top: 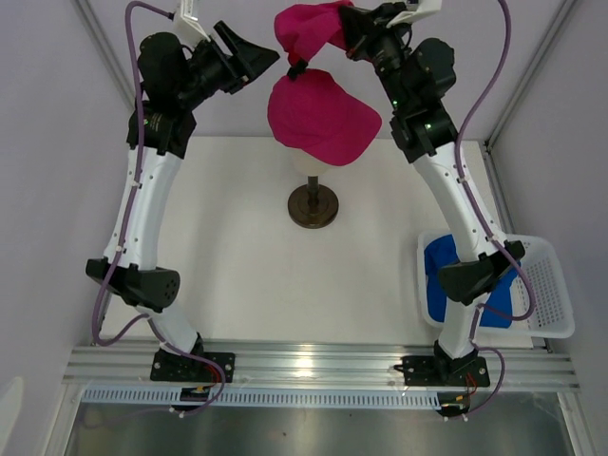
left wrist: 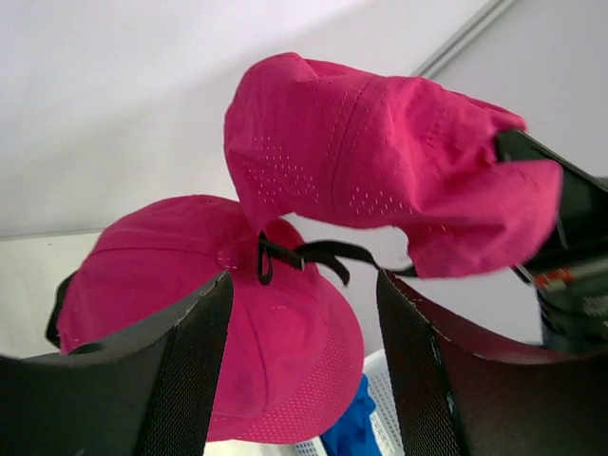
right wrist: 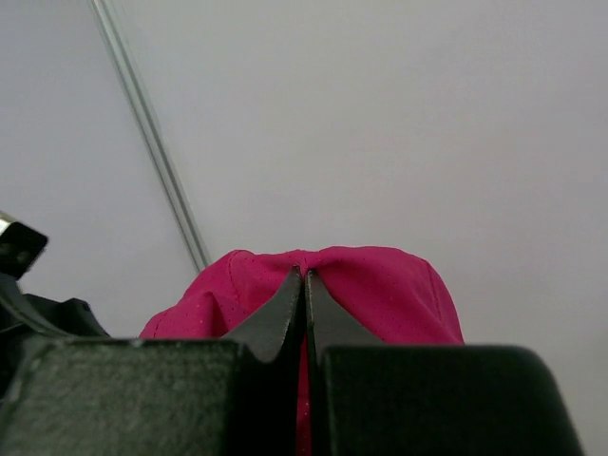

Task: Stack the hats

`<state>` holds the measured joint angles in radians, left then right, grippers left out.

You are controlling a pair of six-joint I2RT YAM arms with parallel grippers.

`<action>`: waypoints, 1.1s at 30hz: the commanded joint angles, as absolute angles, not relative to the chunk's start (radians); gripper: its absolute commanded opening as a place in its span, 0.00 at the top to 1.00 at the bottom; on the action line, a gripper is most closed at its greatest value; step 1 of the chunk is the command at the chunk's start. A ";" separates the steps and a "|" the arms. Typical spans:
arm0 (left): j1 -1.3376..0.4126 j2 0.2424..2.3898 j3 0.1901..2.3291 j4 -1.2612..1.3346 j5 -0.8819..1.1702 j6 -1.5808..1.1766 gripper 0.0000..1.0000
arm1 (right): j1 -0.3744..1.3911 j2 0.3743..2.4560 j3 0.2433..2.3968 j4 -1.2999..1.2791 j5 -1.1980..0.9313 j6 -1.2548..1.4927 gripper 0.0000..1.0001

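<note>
A magenta-pink hat (top: 318,119) sits on top of the stand, brim toward the right. A second pink hat (top: 306,28) hangs crumpled just above it, and my right gripper (top: 342,36) is shut on its fabric. In the right wrist view the right gripper (right wrist: 304,283) pinches a fold of that hat (right wrist: 399,285). My left gripper (top: 261,59) is open just left of both hats. In the left wrist view the left gripper (left wrist: 304,361) faces the lower hat (left wrist: 152,275), with the held hat (left wrist: 380,161) above and its black strap (left wrist: 318,252) dangling near the fingertips. A blue hat (top: 454,280) lies in the basket.
A dark round stand base (top: 313,206) stands mid-table under the hats. The white mesh basket (top: 551,285) sits at the right table edge, behind my right arm. White walls with metal frame rails close in the back and sides.
</note>
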<state>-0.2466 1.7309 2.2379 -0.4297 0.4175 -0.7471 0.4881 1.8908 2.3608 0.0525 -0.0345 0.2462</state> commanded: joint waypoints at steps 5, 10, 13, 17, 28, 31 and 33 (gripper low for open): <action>-0.241 1.740 2.266 -0.449 0.299 -0.695 0.35 | 0.618 1.901 2.379 0.190 0.092 0.129 1.00; -0.213 1.764 2.264 -0.456 0.307 -0.706 0.35 | 0.653 1.885 2.316 0.213 0.109 0.133 1.00; -0.203 1.775 2.264 -0.457 0.292 -0.696 0.35 | 0.661 1.865 2.249 0.242 0.109 0.133 1.00; -0.181 1.795 2.266 -0.450 0.255 -0.664 0.36 | 0.670 1.850 2.203 0.229 0.095 0.132 1.00; -0.158 1.934 2.418 -0.497 0.377 -0.560 0.44 | 0.750 1.706 1.926 0.284 0.044 0.005 1.00; -0.158 1.930 2.396 -0.517 0.358 -0.528 0.42 | 0.787 1.658 1.859 0.298 0.070 -0.043 1.00; -0.156 1.925 2.392 -0.549 0.333 -0.503 0.41 | 0.793 1.641 1.847 0.273 0.075 -0.044 1.00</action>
<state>-0.1631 1.9392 2.3695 -0.5179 0.3431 -0.5678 0.7696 1.7145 1.8606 0.2085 0.0631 0.0113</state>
